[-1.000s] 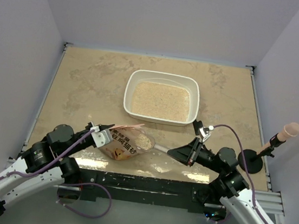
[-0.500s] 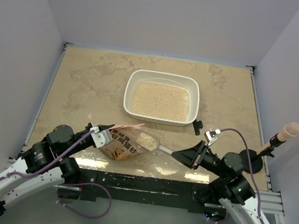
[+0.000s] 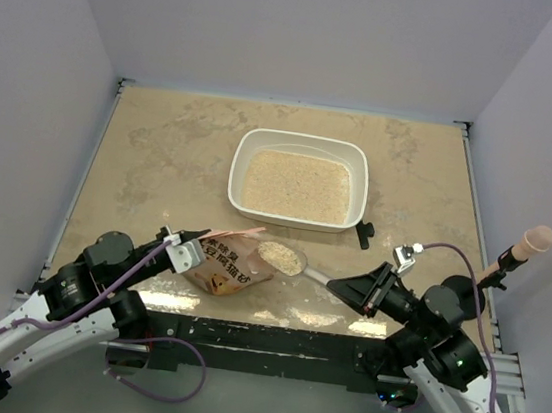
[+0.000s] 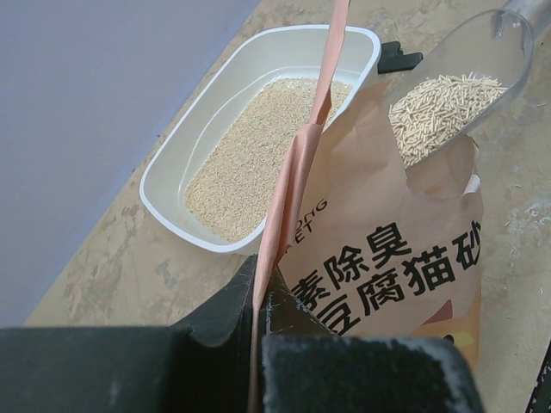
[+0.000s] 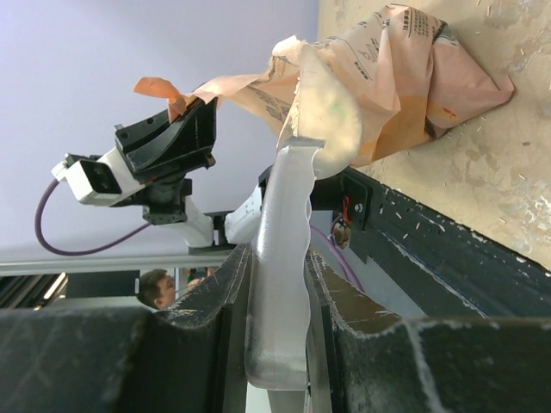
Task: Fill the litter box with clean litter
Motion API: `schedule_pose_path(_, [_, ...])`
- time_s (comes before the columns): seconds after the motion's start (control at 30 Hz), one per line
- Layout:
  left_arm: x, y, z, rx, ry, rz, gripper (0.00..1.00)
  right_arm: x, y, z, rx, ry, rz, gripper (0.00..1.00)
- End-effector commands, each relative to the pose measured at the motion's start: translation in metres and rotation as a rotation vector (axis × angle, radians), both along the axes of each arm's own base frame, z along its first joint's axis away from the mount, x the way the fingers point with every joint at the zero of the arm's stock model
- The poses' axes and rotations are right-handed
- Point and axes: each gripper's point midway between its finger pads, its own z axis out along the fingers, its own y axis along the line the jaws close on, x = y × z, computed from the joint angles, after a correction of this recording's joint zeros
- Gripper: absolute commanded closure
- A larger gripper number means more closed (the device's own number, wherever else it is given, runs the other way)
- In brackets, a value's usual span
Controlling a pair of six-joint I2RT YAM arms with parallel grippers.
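- Left jaws are clamped flat on the top edge of the orange-pink bag (image 4: 379,258). They hold its mouth up and open, so the scoop gets in and nothing spills on the desk (image 3: 162,152).
- Right jaws grip the scoop (image 3: 285,259) by its handle. The bowl is level and heaped with clean litter (image 4: 439,107), just at the bag mouth.
- Litter box (image 3: 305,138) sits beyond the bag, mid-desk and apart from it. A litter layer already covers its floor.
- Likely next step: carry the scoop level over the rim, then tip.
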Motion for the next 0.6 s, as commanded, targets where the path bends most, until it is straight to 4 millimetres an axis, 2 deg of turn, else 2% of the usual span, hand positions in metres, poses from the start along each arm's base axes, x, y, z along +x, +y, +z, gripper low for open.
schedule_pose_path(0.0, [-0.001,-0.004,0.019,-0.075,-0.038,-0.013,1.0,-0.006,-0.012,0.04,0.061,-0.092,-0.045,1.0])
schedule_pose_path(0.33, [-0.003,-0.002,0.021,-0.082,-0.049,-0.018,1.0,-0.004,-0.014,0.062,0.149,-0.084,-0.069,1.0])
schedule_pose_path(0.57, [-0.007,-0.004,0.023,-0.087,-0.055,-0.041,1.0,0.014,-0.021,0.085,0.217,-0.098,-0.172,1.0])
